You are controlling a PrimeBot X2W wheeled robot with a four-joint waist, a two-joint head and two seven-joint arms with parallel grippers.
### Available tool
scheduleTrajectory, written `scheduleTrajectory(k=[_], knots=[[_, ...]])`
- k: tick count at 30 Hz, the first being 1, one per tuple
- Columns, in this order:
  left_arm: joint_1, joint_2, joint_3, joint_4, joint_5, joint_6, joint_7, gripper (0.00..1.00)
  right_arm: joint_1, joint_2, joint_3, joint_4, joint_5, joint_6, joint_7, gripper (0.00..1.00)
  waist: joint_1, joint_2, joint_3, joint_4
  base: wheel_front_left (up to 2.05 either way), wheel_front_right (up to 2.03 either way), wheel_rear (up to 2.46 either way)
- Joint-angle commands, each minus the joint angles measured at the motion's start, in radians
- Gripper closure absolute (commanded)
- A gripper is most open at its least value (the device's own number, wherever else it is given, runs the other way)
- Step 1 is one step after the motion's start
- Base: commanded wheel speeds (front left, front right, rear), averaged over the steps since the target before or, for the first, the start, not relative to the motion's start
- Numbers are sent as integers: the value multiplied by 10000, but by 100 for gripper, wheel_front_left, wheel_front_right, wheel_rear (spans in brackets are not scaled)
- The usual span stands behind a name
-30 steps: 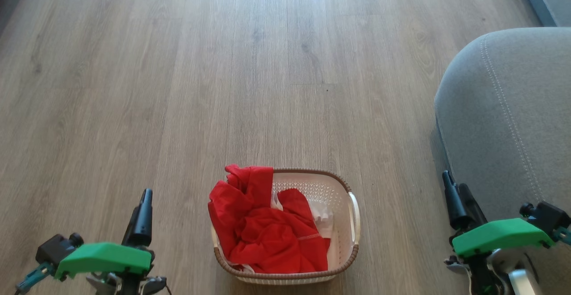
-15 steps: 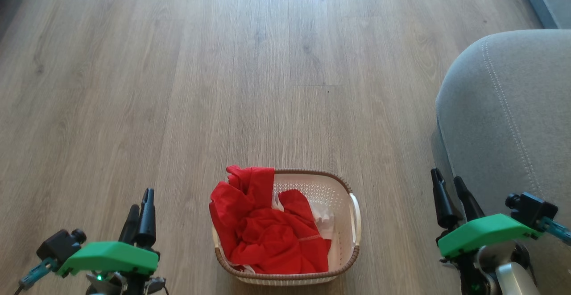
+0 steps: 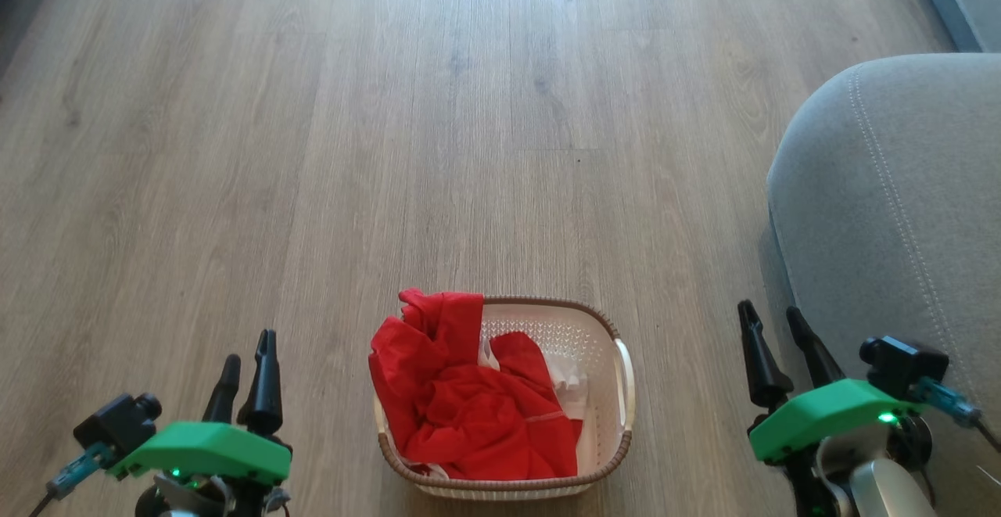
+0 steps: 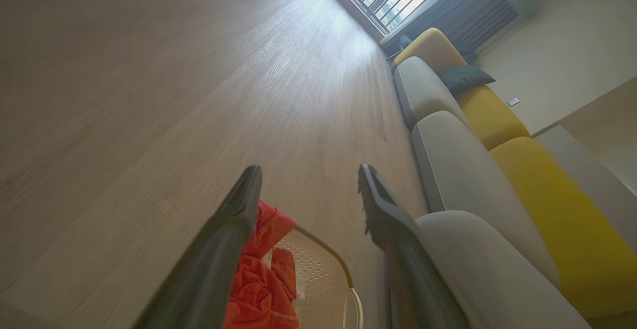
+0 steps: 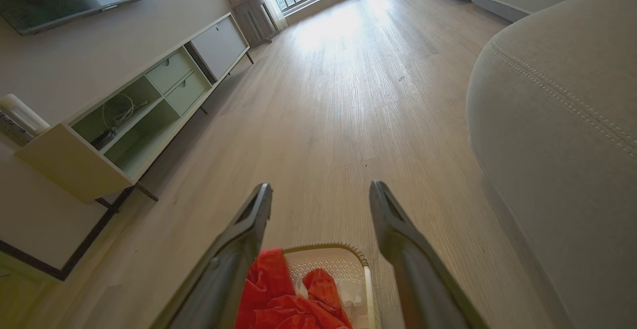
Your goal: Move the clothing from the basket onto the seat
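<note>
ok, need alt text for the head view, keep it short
A cream basket holding crumpled red clothing with a bit of white sits on a wood floor, low and centre. A grey seat curves in at the right edge, bare where visible. The left gripper and right gripper stand open and empty at the lower corners, flanking the basket.

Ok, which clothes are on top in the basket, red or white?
The red clothing is on top, draped over the left rim of the basket. The white piece just peeks out from under it toward the right.
</note>
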Motion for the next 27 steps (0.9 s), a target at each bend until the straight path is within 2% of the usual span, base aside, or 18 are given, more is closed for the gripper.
scheduleTrajectory(k=[1,27], knots=[[-455,106,135,-366,386,29,-185,0,-627,-81,205,-274,-431,-1,-163,0,0,0,-4,-4,0,0,0],[-601,123,353,-248,3535,5,-917,0,-772,-90,462,144,-2802,-1,-901,0,0,0,67,4,0,0,0]])
